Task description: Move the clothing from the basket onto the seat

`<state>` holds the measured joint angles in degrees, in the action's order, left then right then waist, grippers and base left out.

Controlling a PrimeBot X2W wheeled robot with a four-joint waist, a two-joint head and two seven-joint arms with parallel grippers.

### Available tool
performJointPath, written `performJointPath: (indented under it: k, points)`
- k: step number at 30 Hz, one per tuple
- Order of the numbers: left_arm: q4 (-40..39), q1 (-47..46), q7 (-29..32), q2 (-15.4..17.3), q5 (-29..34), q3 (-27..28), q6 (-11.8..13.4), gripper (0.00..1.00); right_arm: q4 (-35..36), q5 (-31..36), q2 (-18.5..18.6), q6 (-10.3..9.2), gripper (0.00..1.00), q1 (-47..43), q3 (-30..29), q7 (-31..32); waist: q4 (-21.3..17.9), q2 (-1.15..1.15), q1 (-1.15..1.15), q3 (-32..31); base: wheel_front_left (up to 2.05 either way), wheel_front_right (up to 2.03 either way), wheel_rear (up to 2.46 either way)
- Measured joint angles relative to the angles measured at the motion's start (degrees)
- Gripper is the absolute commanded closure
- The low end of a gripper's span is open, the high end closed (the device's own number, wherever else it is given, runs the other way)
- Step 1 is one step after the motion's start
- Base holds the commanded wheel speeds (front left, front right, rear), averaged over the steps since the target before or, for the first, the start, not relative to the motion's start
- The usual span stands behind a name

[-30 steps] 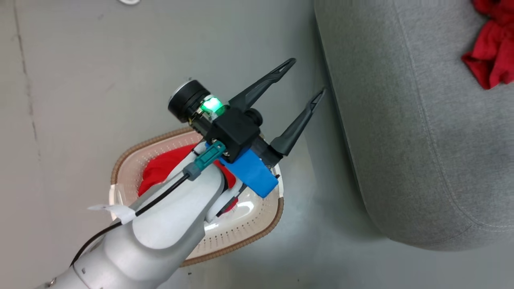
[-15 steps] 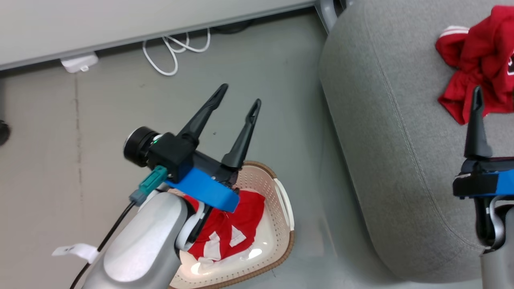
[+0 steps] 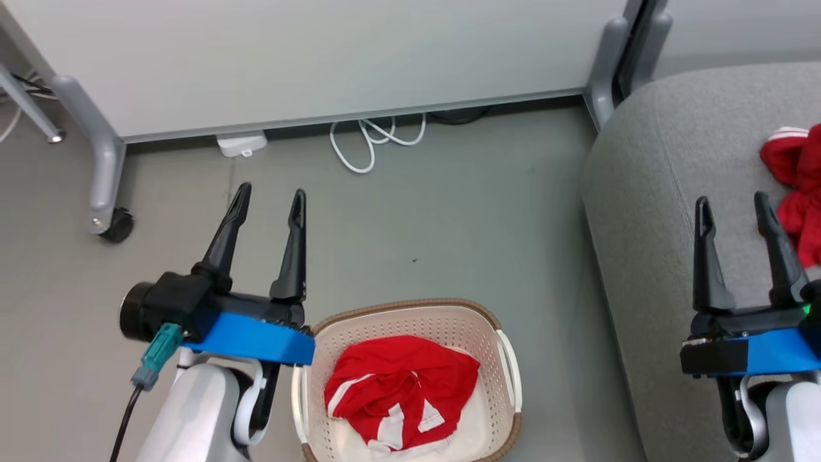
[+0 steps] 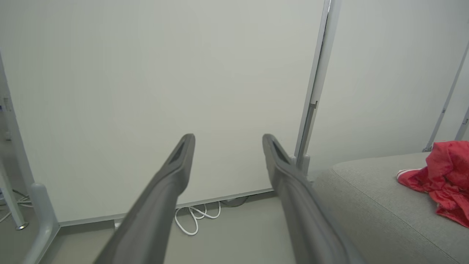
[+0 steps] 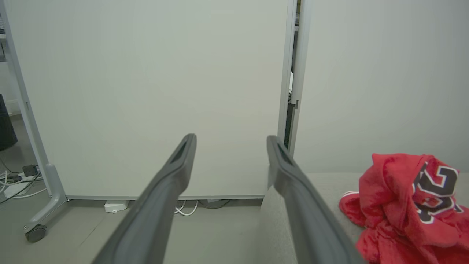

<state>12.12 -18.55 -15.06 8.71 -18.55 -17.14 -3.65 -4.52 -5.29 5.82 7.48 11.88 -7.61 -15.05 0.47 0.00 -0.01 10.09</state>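
Observation:
A red garment with white stripes (image 3: 401, 388) lies crumpled in the cream basket (image 3: 507, 356) with a brown rim, on the floor at the bottom middle. A second red garment (image 3: 795, 186) with black-and-white lettering (image 5: 406, 205) (image 4: 445, 179) rests on the light grey seat (image 3: 641, 192) at the right. My left gripper (image 3: 270, 200) hovers open to the left of the basket, fingers pointing at the wall, with nothing between them. My right gripper (image 3: 732, 209) stands open above the seat, just left of the lettered garment, also holding nothing.
A pale wall panel (image 3: 321, 58) on castered legs (image 3: 106, 221) runs along the back. White cables (image 3: 372, 138) and a small white box (image 3: 241, 144) lie on the grey floor below it. A gap between two panels (image 5: 293, 91) stands behind the seat's corner.
The camera has swung, so the whole picture has shifted. My left arm has come off the basket to its left side and now uncovers the striped garment. My right gripper has come fully into view.

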Motion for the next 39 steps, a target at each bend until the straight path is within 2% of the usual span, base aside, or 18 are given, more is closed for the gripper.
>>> performJointPath:
  k: [8,15,39]
  points:
    - [-0.5,6.2,0.0,-2.4,3.9,7.2,-1.8,0.00,0.5,0.1,-1.4,0.00,0.00,-3.5,0.8,0.0,2.9,0.00,0.01,-3.5,0.00,0.00,0.00]
    - [-0.2,9.8,0.0,-4.0,5.6,11.0,-2.9,0.00,0.6,0.5,-2.1,0.00,0.00,-7.0,1.1,0.0,4.2,0.00,0.00,-5.8,0.00,0.00,0.00]
    - [0.1,15.4,0.0,-5.7,7.5,14.1,-3.7,0.00,-2.5,-0.4,-2.9,0.00,0.00,-12.1,4.5,0.0,4.2,0.00,0.01,-9.1,0.00,0.00,0.00]
